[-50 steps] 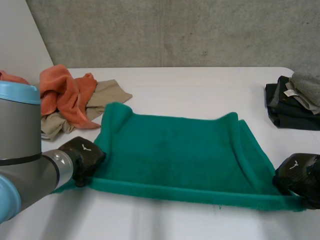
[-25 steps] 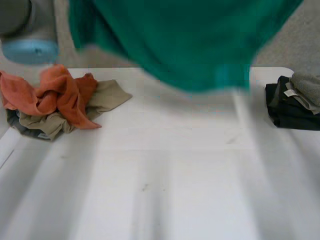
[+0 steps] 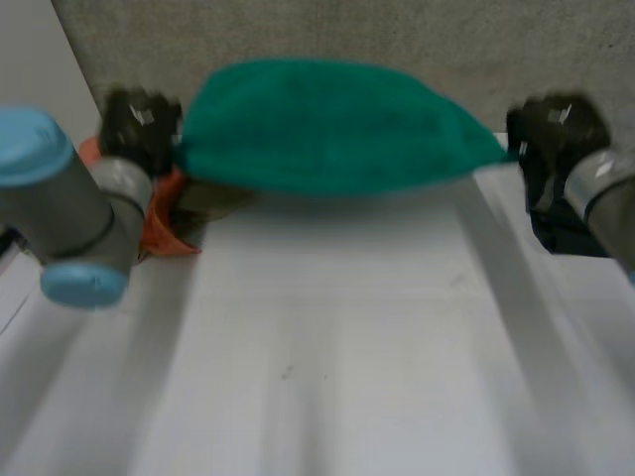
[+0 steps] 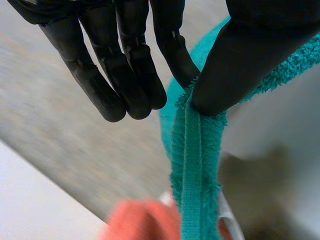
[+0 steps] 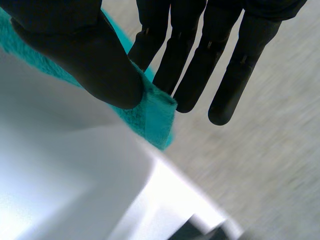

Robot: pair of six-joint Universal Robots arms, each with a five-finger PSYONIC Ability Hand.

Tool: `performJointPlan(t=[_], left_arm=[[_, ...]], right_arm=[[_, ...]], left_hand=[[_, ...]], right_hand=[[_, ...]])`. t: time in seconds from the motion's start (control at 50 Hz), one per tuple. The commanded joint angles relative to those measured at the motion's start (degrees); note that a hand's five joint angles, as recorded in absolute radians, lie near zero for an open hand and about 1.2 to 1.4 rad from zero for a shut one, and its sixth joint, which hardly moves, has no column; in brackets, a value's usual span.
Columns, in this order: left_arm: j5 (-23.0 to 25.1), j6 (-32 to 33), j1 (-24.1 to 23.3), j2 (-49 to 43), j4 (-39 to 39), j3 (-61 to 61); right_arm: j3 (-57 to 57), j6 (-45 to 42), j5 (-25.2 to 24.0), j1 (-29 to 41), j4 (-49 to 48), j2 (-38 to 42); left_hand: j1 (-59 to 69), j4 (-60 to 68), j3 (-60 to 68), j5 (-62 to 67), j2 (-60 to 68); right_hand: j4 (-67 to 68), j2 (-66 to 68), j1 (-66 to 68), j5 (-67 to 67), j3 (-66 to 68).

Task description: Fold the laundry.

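Above the far side of the bench (image 3: 337, 357), you had the green towel (image 3: 327, 124) stretched in the air. The left hand (image 3: 139, 121) pinched one end thumb-to-finger, the right hand (image 3: 558, 124) the other. It was probably spread that way to land flat, clear of the orange pile (image 3: 164, 226).

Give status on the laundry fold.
Looks done: a dark folded stack at the right edge of the table. In hand: the green towel, held above the table, left hand and right hand each pinching an end. Left: folding it, plus the crumpled orange and tan pile.
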Motion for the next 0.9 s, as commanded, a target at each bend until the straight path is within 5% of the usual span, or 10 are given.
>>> performJointPlan(t=[0.02,0.12,0.3,0.66,0.9], left_arm=[[4.44,5.91,1.26,-5.9,2.31,-7.69],[3.92,10.14,3.37,-9.24,1.79,-7.43],[6.02,9.88,5.48,-10.13,2.4,-6.37],[10.77,8.38,8.91,-9.95,1.88,-6.72],[14.64,8.56,9.17,-10.3,-5.5,-5.14]], right_arm=[[9.71,-5.57,-1.99,-2.67,0.53,3.59],[11.74,-7.24,-1.99,-4.52,0.88,4.56],[12.35,-6.54,-1.99,-5.84,1.93,4.3],[12.44,-6.54,-1.99,-6.19,2.99,4.48],[12.44,-6.72,-2.07,-6.11,2.99,4.57]], left_hand=[[14.57,11.31,11.74,12.56,11.28],[14.57,11.31,11.74,12.56,11.28],[-25.05,-28.32,-27.88,-27.06,-28.34],[-24.26,-27.53,-27.1,-26.28,-27.56],[-15.03,-18.29,-17.86,-17.04,-18.32]], right_hand=[[11.61,12.43,14.51,11.17,11.74],[11.61,12.43,14.51,11.17,11.74],[11.61,12.43,14.51,11.17,11.74],[11.61,12.43,14.51,11.17,11.74],[11.61,12.43,14.51,11.17,11.74]])
